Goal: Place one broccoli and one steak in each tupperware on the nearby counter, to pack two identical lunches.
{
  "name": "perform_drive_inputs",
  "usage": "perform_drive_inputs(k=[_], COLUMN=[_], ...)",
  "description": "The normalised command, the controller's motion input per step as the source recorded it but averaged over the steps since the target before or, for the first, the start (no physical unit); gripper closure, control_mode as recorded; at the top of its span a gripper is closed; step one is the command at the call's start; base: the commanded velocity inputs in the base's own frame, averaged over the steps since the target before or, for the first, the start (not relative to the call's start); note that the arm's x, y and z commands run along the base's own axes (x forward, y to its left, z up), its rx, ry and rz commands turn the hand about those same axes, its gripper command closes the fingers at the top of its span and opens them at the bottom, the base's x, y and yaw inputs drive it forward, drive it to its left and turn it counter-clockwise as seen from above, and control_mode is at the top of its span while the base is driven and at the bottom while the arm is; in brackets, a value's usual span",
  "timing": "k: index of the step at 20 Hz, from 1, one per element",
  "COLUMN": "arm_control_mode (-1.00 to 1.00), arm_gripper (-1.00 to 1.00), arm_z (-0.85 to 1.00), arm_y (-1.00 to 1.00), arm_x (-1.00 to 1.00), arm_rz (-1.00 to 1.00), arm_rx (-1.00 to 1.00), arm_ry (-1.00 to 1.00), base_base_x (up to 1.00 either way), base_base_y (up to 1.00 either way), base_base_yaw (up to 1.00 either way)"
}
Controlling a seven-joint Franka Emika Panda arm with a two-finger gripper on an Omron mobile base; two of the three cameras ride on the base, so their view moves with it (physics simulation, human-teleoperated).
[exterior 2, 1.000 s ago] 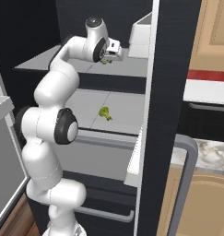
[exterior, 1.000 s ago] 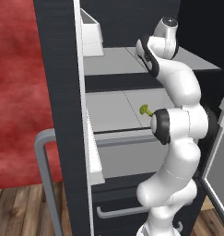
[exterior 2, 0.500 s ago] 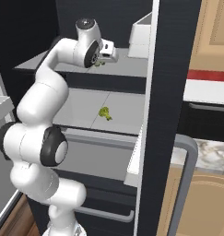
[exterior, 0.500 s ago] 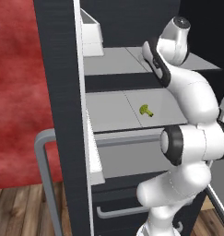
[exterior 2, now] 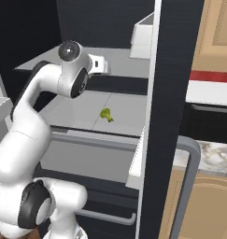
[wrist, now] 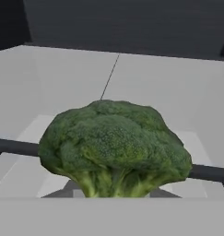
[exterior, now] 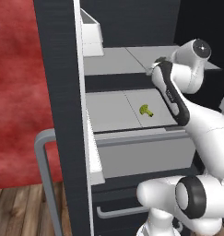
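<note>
Evidently lifting one broccoli (wrist: pixel 114 148), pinched in the fingers (wrist: pixel 114 186) above the fridge's upper shelf (exterior: pixel 127 60); next, carrying it out past the door edge toward a tupperware on the bench (exterior 2: pixel 209 156).

Rough, matt green broccoli (wrist: pixel 114 147); smooth matt grey fridge shelves (exterior: pixel 114 113); glossy white plastic arm (exterior 2: pixel 26 126).

The big broccoli (wrist: pixel 114 147) is dark green on top with a lighter green stalk. A small broccoli (exterior: pixel 146 110) is yellow-green on a pale grey fridge shelf (exterior: pixel 113 113). The fridge door (exterior: pixel 62 92) is black. The wall (exterior: pixel 16 92) at 9 o'clock is blotchy red. The worktop (exterior 2: pixel 210 156) is white with grey-brown marks.
</note>
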Motion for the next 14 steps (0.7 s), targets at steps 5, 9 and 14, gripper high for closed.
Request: perform_drive_inputs(k=[5,9,14], arm_control_mode=[-1.0,-1.0,-1.0], arm_gripper=[1.0,1.0,1.0], arm_z=[0.31,0.06,0.03], arm_y=[0.0,0.0,0.0], arm_x=[-1.0,-1.0,-1.0], arm_rz=[0.01,0.01,0.0], arm_rx=[0.0,-0.02,-0.02], arm_ry=[0.0,0.02,0.17], base_base_x=[0.0,0.0,0.0], base_base_y=[0.0,0.0,0.0], base_base_yaw=[0.0,0.0,0.0])
